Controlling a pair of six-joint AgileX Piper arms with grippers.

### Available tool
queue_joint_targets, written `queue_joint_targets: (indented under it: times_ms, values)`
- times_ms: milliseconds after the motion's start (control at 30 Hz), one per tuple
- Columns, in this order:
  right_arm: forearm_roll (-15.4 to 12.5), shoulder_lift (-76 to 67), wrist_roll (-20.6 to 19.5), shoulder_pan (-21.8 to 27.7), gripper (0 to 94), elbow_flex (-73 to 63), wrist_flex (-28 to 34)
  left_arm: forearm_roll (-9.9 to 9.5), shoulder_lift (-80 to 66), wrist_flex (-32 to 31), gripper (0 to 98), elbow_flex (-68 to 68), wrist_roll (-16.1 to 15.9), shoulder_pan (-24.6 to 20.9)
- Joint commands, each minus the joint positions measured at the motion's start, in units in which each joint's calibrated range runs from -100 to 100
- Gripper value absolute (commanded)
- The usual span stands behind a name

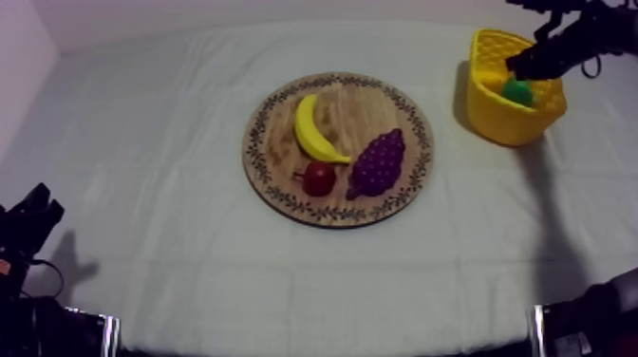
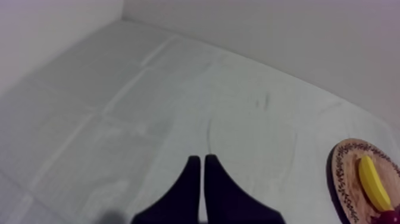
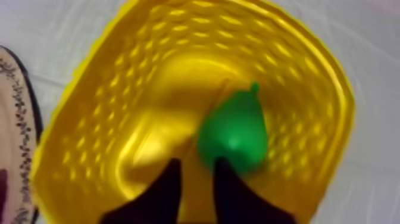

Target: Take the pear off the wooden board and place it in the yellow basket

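Pear (image 1: 517, 92) is lying inside yellow basket (image 1: 494, 119), which is sitting at far right of tabletop (image 1: 142, 190). Right arm (image 1: 570, 43) is reaching in from upper right, w/ right jaws hanging over basket opening. From right wrist, jaws are standing apart w/ nothing btwn them, and basket's yellow floor (image 3: 143, 137) is showing through the gap. Pear (image 3: 233, 134) is sitting just past one fingertip (image 3: 223, 170), stalk end pointing away; can't tell if touching.

Wooden board (image 1: 365, 109) is sitting mid-tabletop, well apart from basket. It is carrying banana (image 1: 313, 130), grapes (image 1: 380, 163) and small red fruit (image 1: 319, 178), the red fruit lying by banana's lower end, left of grapes.

Left arm (image 1: 28, 228) is resting low at its own side. Left jaws are lying together as a narrow wedge over bare cloth, w/ board rim (image 2: 334, 179) and banana (image 2: 372, 182) off to one side.
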Motion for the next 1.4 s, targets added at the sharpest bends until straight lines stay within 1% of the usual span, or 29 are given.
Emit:
queue_joint_targets:
  times_ms: [0,100,267,600,700,900,1000,1067,1133,1233,1367]
  values:
    - [-0.1,-8.5,-0.2,-0.2,4.5,6.3,-0.6,0.00,0.0,0.0,0.1,0.0,0.0,0.0]
    - [-1.0,-16.7,0.6,-0.2,2.0,12.6,-1.3,0.00,0.0,0.0,0.1,0.0,0.0,0.0]
    - [-2.2,-30.6,1.9,-0.1,0.9,21.8,-0.8,0.00,0.0,0.0,0.1,0.0,0.0,0.0]
    - [-2.1,-56.9,2.4,0.1,0.7,39.2,-0.5,0.00,0.0,0.0,0.1,0.0,0.0,0.0]
    - [-1.7,-64.4,1.7,0.5,0.7,44.2,-0.7,0.00,0.0,0.0,0.1,0.0,0.0,0.0]
    - [-0.1,-79.2,-2.1,0.2,0.5,56.3,-2.0,0.00,0.0,0.0,0.1,0.0,0.0,0.0]
    - [-0.6,-85.9,-2.8,0.4,0.5,61.8,-1.9,0.00,0.0,0.0,0.1,0.0,0.0,0.0]
    - [-1.1,-89.8,-2.9,0.6,0.6,64.5,-0.8,0.00,0.0,0.0,0.1,0.0,0.0,0.0]
    - [-0.9,-93.5,-3.7,0.3,0.6,66.3,0.9,0.00,0.0,0.0,0.1,0.0,0.0,0.0]
    - [0.2,-98.6,-5.8,-0.2,0.6,67.9,2.5,0.00,0.0,0.0,0.1,0.0,0.0,0.0]
    - [1.5,-103.7,-7.4,-0.2,0.6,70.0,4.3,0.00,0.0,0.0,0.1,0.0,0.0,0.0]
